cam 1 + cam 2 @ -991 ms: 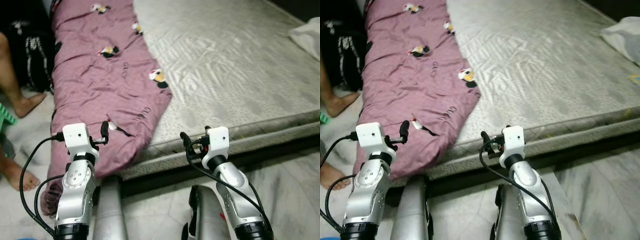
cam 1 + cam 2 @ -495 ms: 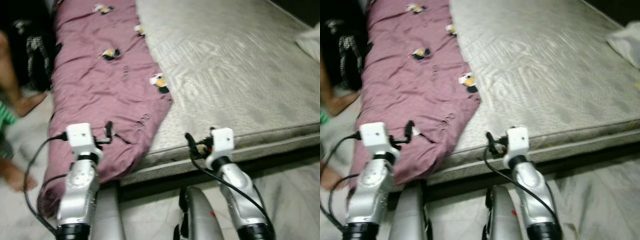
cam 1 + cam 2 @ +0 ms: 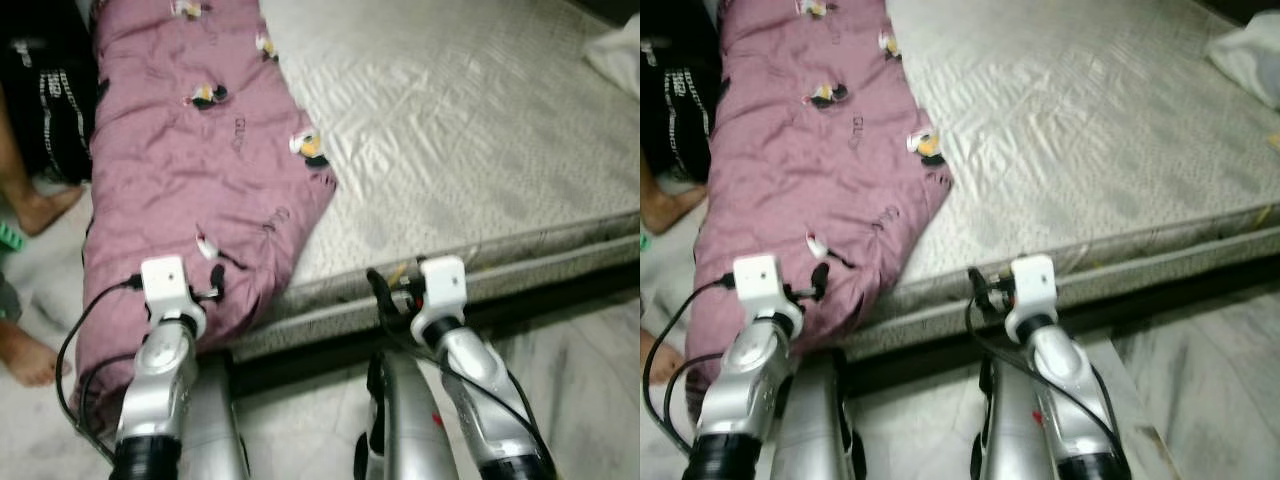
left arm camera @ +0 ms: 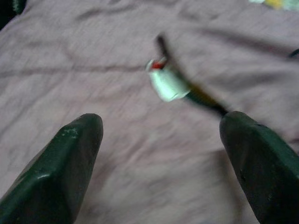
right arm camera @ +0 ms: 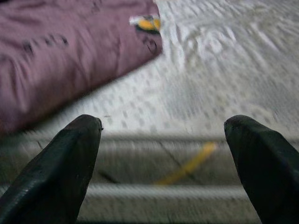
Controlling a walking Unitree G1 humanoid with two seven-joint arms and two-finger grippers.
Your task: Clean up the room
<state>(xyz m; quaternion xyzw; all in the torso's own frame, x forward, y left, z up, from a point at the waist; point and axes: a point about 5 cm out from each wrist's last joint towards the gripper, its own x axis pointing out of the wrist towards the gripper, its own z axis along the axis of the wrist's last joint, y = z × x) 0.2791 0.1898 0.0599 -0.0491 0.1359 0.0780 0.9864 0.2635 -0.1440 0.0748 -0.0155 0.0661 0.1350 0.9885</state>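
where blanket [image 3: 180, 170] drapes — left gripper [image 4: 163, 154] agape

A low bed with a bare grey quilted mattress [image 3: 470, 130] spans the centre and right of the scene, its near edge [image 3: 560, 250] running above a dark gap. Pale marbled stone floor [image 3: 590, 370] lies in front of the bed, at near right. A person's bare feet [image 3: 30, 350] rest on the floor at far left.
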